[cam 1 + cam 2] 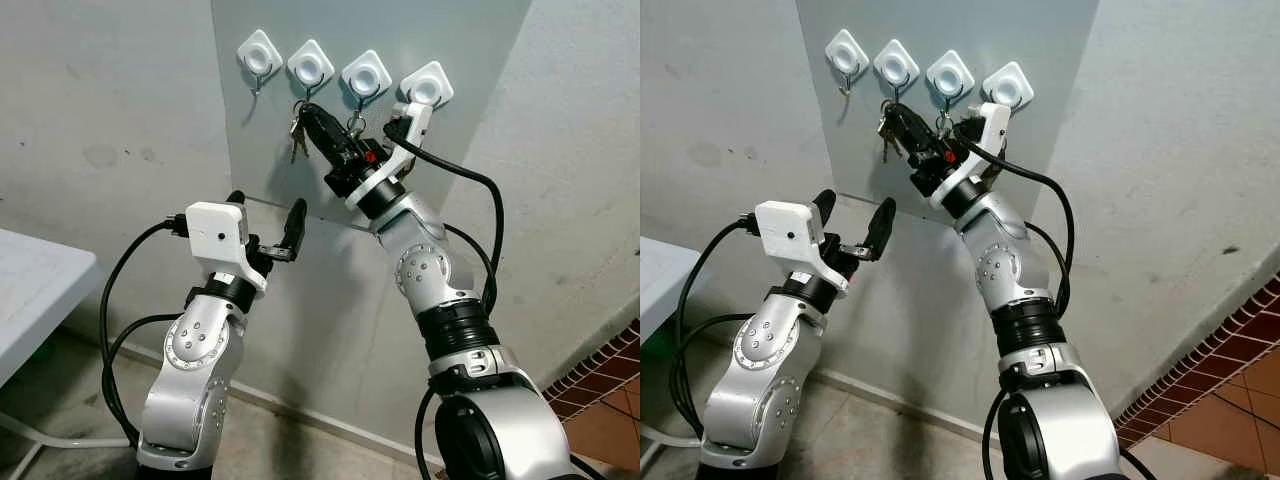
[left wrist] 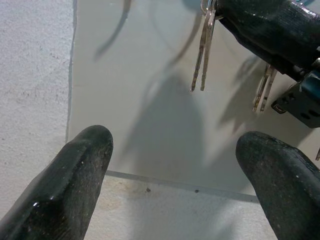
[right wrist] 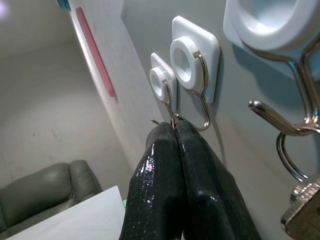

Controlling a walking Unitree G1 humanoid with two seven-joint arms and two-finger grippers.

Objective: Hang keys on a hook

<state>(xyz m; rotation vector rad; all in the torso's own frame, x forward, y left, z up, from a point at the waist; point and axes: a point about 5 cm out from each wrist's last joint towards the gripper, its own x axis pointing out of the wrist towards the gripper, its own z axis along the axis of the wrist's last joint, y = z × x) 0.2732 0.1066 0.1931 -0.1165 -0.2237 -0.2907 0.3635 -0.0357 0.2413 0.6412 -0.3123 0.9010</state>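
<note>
Right pincer [image 1: 308, 112] clamped on keys [image 1: 296, 135] under second hook [image 1: 311, 68], left pincer [image 1: 266, 222] apart, no writing legible

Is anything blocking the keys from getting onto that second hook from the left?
Nothing visible does. The right gripper, shut on the keys, is just below the second hook, which looks bare. The neighbouring third hook already carries a key ring.

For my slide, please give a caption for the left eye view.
Right gripper holds keys up by the second of four white wall hooks; left gripper waits open below.
</note>
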